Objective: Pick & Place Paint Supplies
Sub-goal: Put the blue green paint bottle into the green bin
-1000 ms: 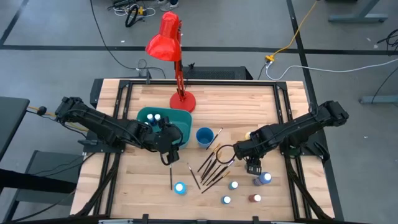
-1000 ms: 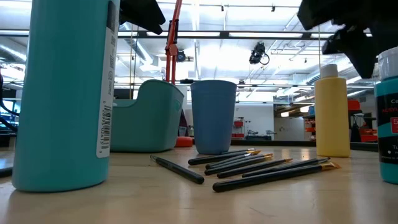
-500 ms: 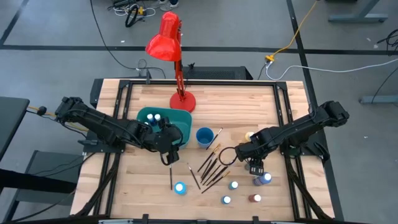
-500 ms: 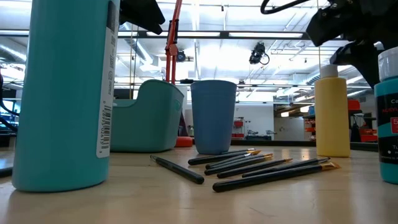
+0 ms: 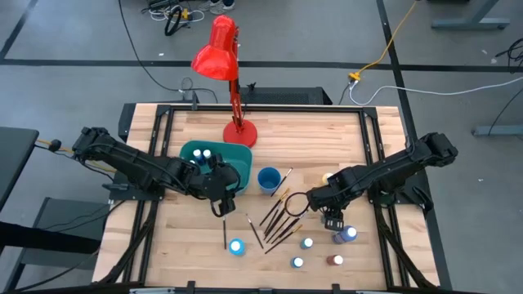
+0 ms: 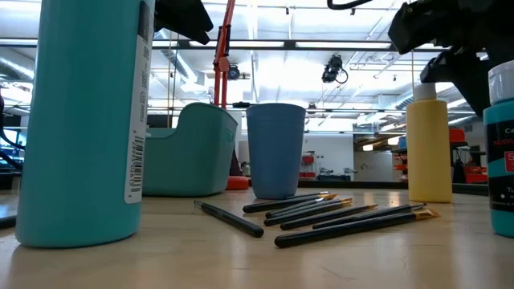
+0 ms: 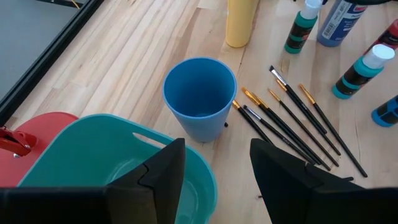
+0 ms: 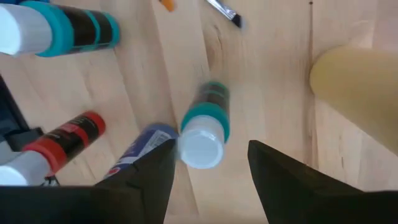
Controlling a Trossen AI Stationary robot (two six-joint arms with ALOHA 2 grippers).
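Nearest the front edge: small capped bottles standing loose, right of the brushes. Just beyond, right gripper hovering with fingers spread and empty, directly over a teal bottle right of the brushes. Probably light, rigid plastic, smooth and tippy on its narrow base; best pinched across the body below the white cap, not on the cap. Neighbouring blue-purple bottle close enough to get knocked. Yellow bottle farther back, right of the cup. Farthest: left gripper, fingers apart and empty, waiting over the bin left of the cup.
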